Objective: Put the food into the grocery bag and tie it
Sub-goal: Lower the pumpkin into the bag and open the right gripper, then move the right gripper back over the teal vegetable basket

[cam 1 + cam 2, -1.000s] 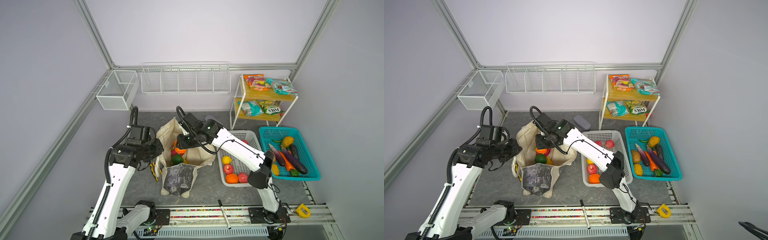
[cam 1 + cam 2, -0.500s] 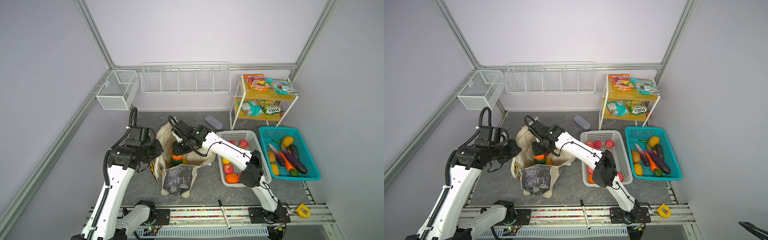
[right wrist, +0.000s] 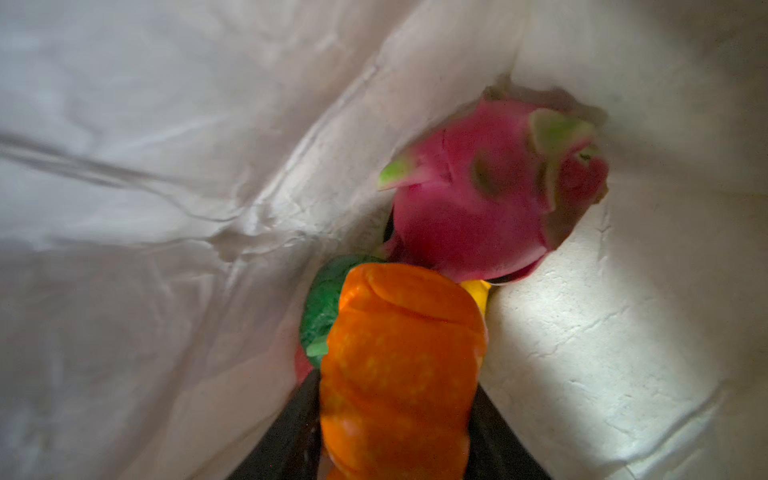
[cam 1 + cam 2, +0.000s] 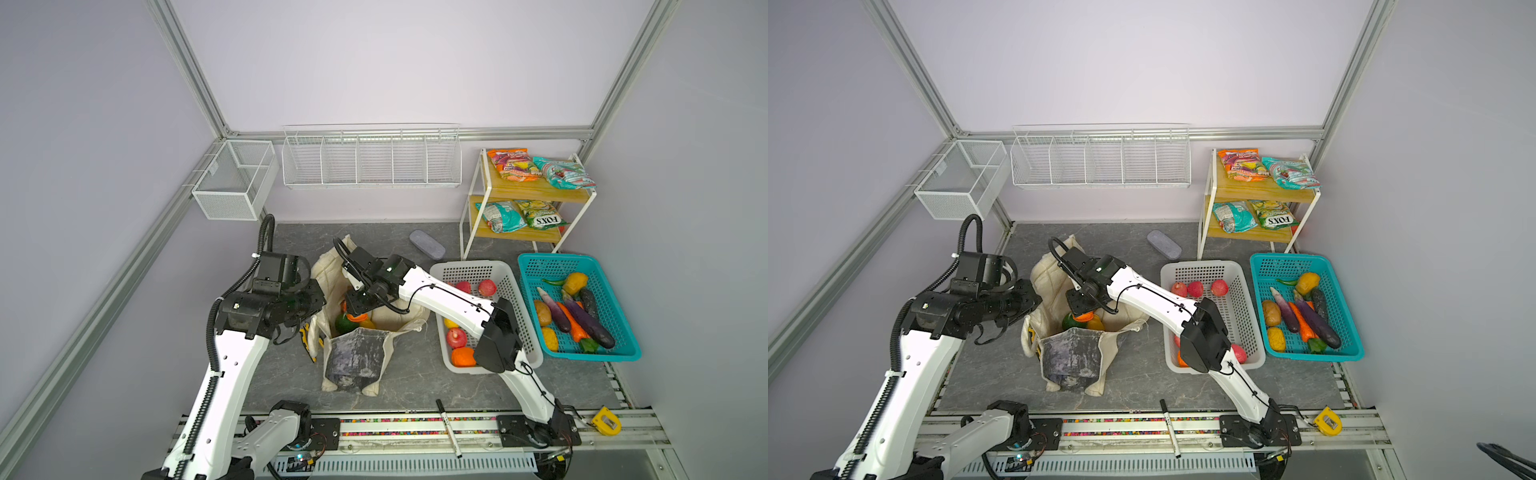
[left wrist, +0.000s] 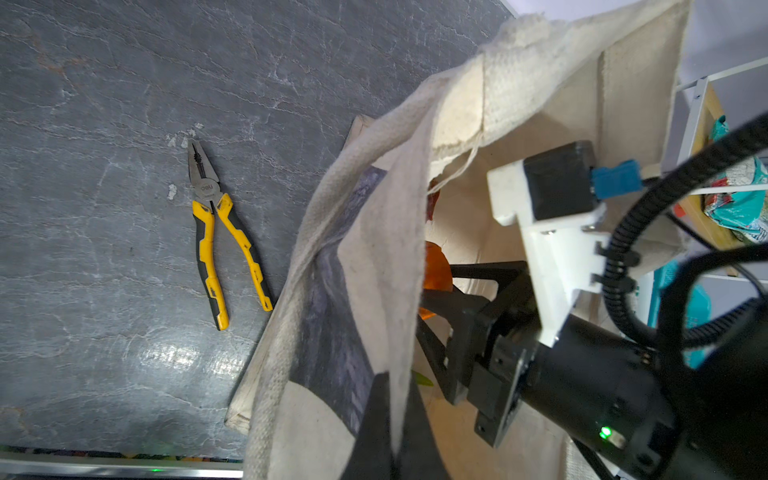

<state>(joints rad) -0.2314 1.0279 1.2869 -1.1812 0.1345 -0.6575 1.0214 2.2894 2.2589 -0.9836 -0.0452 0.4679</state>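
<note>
The right gripper is down inside the bag, its two dark fingers lying against either flank of the pumpkin and clasping it, though the blur makes it hard to say how firmly they press. Just past the pumpkin, deeper in the bag, sit a dragon fruit against the cloth wall, a green vegetable and a sliver of something yellow. The left gripper is closed on the bag's rim — cream cloth is pinched between its jaws, and it holds that side of the mouth up and open. The bag stands on the grey table with its marbled panel towards the arms' bases. Pliers lie flat on the table just beside the bag, on the left arm's side. In both top views a white basket sits to the right of the bag, with apples and an orange in it, partly hidden by the right arm. A teal basket of vegetables stands further right of the bag, touching the white one or nearly so. Behind the bag and to its right lies a grey case, and past that a shelf carries packets on both levels.
</note>
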